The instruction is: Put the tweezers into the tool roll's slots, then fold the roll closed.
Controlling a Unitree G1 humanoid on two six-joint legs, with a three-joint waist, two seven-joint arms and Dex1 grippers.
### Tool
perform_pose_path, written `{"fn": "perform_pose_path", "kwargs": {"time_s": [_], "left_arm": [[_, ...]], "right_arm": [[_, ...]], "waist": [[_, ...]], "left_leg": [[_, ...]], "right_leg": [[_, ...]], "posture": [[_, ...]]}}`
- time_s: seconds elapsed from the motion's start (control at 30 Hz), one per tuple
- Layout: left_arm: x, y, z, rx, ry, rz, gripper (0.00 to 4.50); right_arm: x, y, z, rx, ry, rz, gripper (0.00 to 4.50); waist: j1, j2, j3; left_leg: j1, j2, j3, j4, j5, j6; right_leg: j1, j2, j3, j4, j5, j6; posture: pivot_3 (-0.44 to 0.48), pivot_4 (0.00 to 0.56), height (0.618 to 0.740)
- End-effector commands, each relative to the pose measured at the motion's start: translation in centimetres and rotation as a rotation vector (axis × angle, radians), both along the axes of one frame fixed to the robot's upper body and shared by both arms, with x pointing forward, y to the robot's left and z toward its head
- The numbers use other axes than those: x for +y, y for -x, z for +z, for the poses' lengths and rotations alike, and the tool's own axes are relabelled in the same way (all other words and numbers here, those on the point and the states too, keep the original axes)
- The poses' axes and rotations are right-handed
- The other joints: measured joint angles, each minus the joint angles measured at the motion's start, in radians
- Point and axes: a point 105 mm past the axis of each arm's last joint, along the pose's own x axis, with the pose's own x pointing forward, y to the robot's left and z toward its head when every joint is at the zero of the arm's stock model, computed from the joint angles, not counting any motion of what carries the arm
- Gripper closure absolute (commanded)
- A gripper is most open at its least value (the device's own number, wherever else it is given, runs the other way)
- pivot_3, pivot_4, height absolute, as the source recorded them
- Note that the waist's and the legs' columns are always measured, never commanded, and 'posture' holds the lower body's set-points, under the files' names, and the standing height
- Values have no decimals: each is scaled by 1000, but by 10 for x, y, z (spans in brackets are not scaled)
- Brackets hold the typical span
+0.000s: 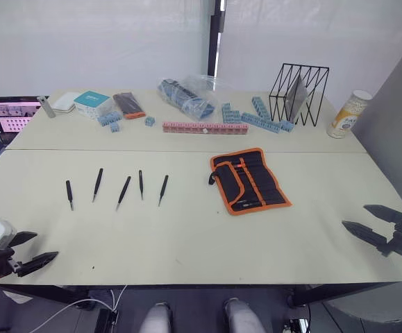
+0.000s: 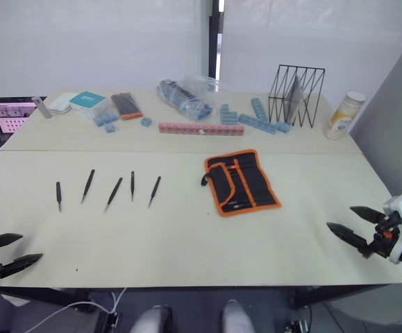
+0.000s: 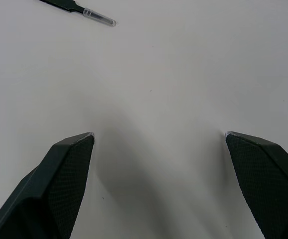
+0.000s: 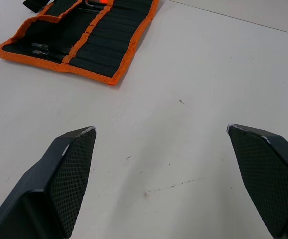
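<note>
Several slim black tweezers [image 1: 123, 189] lie in a row on the table's left half, points toward me. The tool roll [image 1: 249, 180], black with orange trim, lies open and flat right of centre, its rows of slots [image 4: 104, 47] facing up and a short black loop at its left end. My left gripper [image 1: 32, 251] hovers open at the front left corner, well short of the tweezers; one tweezer tip [image 3: 95, 16] shows ahead of it. At the front right edge my right gripper [image 1: 368, 223] is open and empty, the roll ahead of it.
Along the back stand a laptop [image 1: 13, 114], a teal box [image 1: 91, 102], a flat black-and-orange case [image 1: 128, 105], blue plastic blocks [image 1: 255, 116], a pink block strip [image 1: 205, 127], a plastic bag [image 1: 187, 96], a black wire rack [image 1: 299, 94] and a can [image 1: 347, 114].
</note>
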Motion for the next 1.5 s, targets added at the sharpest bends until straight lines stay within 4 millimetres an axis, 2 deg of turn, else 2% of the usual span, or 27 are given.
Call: {"fn": "perform_pose_path", "kwargs": {"time_s": [0.03, 0.13, 0.2, 0.33, 0.43, 0.53, 0.67, 0.73, 0.87, 1.0, 1.13, 1.33, 1.5], "left_arm": [[4, -7, 17, -37, -5, 14, 21], [5, -21, 31, -90, 1, 53, 21], [-2, -28, 39, -109, 2, 20, 21], [-32, -48, 78, -197, 135, -100, 21], [-54, -54, 88, -194, 181, -193, 21], [-103, -54, 99, -159, 236, -424, 21], [-142, -66, 113, -151, 265, -580, 21], [-152, -67, 116, -133, 268, -641, 21], [-185, -60, 126, -85, 276, -817, 21], [-201, -47, 134, -32, 280, -915, 21], [-208, -42, 145, -46, 266, -938, 21], [-208, -39, 146, -47, 251, -937, 21], [-209, -37, 144, -56, 260, -934, 0]], "right_arm": [[-1, -5, 10, -45, 19, 3, 0], [2, -12, 11, -52, -25, -8, 0], [7, -13, 7, -31, -55, -5, 0], [25, -9, 8, 26, -160, 18, 0], [39, -7, 11, 26, -198, 21, 0], [68, -10, 13, 12, -178, 5, 0], [107, -24, 25, -29, -203, -25, 0], [125, -26, 27, -1, -253, -5, 0], [172, -42, 20, 123, -348, 41, 0], [195, -61, 10, 159, -360, -3, 0], [206, -79, -4, 173, -342, -67, 0], [215, -93, -8, 167, -366, -97, 0], [230, -99, -5, 158, -399, -81, 1555]], "waist": [[0, 0, 0], [0, 0, 0], [0, -1, -1], [5, -1, -1], [5, -1, -1], [-1, -1, -1], [-3, -1, -1], [-4, -1, -1], [-5, -2, -1], [-3, -1, -1], [1, -1, -1], [-1, -1, -1], [-4, -1, -1]], "left_leg": [[0, 0, 0, 0, 0, 0], [0, 0, 0, 1, 0, 0], [0, 0, 0, 1, 0, 0], [-1, 0, 0, 0, 2, 2], [-1, 0, 0, 0, 3, 5], [-1, 0, 0, 0, 5, 7], [-1, 1, 0, 1, 5, 7], [-1, 2, -1, 2, 5, 7], [-1, 3, -1, 2, 5, 8], [-3, 2, -3, 1, 5, 8], [-5, 2, -5, -1, 5, 8], [-5, 3, -6, -1, 5, 8], [-4, 5, -6, -1, 5, 8]], "right_leg": [[0, 0, 0, 0, 0, 0], [0, 0, 0, 0, 0, 0], [0, 0, -1, 1, 0, 0], [0, 0, 0, 1, 0, 1], [0, 0, -1, 2, 1, 1], [0, 0, 0, 2, 1, 2], [0, 2, 0, 4, 2, 2], [0, 3, 0, 3, 2, 1], [0, 4, 0, 3, 3, 0], [-1, 5, 0, 4, 7, 1], [-2, 6, -2, 3, 10, 7], [-2, 6, -2, 3, 10, 8], [-2, 9, -2, 3, 11, 6]], "posture": [[0, 150, 740], [0, 150, 740], [0, 150, 740], [0, 150, 740], [0, 150, 740], [0, 150, 740], [0, 150, 740], [0, 150, 740], [0, 150, 740], [0, 150, 740], [0, 150, 740], [0, 150, 740], [0, 150, 740]]}}
